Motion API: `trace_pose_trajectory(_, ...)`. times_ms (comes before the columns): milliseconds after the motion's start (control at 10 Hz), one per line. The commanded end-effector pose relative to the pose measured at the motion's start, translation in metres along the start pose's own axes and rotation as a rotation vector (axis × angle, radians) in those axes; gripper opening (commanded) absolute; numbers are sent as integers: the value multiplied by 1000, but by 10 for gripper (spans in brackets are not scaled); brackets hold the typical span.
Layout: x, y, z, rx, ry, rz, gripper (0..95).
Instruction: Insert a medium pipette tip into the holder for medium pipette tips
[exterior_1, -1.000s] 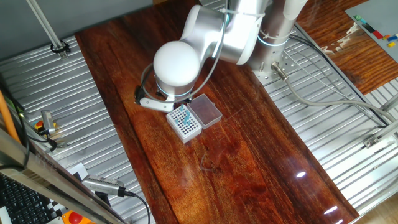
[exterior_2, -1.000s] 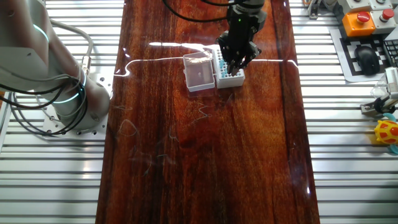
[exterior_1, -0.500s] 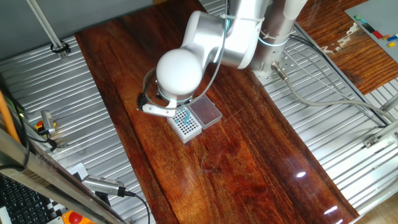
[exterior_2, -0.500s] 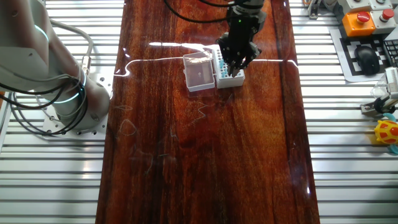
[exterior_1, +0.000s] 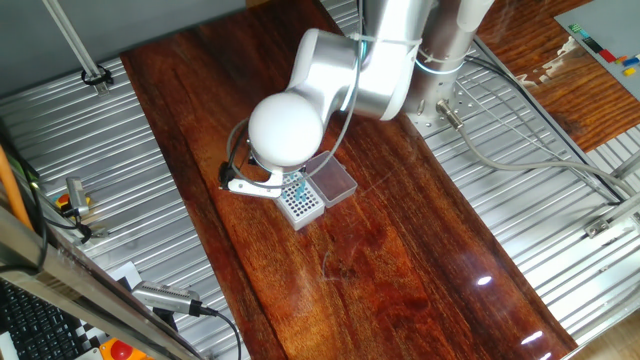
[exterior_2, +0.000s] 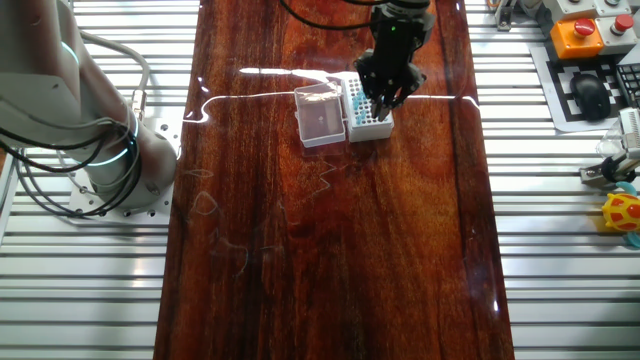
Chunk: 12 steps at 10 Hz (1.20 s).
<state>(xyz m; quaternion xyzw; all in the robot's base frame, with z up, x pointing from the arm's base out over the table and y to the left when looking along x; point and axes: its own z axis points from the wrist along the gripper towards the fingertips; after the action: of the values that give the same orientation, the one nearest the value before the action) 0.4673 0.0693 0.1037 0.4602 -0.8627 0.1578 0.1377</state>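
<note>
Since a second ago the gripper (exterior_2: 384, 100) has shifted slightly toward the box's outer side, away from the lid, and it hangs just over the holder (exterior_2: 368, 113), its dark fingertips close together above the grid of holes. Whether they pinch the tip I cannot tell (the sliver is too small and pale to make out in either view), so the tip's place stays unclear.

Right beside the gripper, on the side toward the arm's base (exterior_2: 110, 160), the holder's clear pinkish lid (exterior_2: 320, 117) lies open and flat on the worktop (exterior_2: 330, 250), joined to the box. In one fixed view the arm's white rounded joint (exterior_1: 285, 130) blocks most of the gripper and part of the holder (exterior_1: 299, 201); most of the grid and the lid (exterior_1: 330, 180) show below it.

Several holes in the grid look teal-tinted, but what sits in them is too small to tell. The lid looks empty.

Well away from the gripper, off the worktop's far edge, lie a keyboard (exterior_2: 592, 95), an orange button box (exterior_2: 583, 25) and a yellow toy (exterior_2: 622, 214).
</note>
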Motion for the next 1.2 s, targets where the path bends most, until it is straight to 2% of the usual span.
trace_pose_trajectory(100,-4,-1,1,4,0,-7,0)
trace_pose_trajectory(500,-8,-3,1,3,-2,-1,0)
trace_pose_trajectory(600,-8,-3,1,0,-8,7,380)
trace_pose_trajectory(700,-8,-3,1,-2,-11,11,380)
trace_pose_trajectory(800,-8,-3,0,-4,-16,15,570)
trace_pose_trajectory(1000,-7,-5,-1,-11,-27,18,570)
trace_pose_trajectory(1100,-4,-8,-2,-23,-42,24,380)
trace_pose_trajectory(1200,0,-11,-2,-37,-60,26,380)
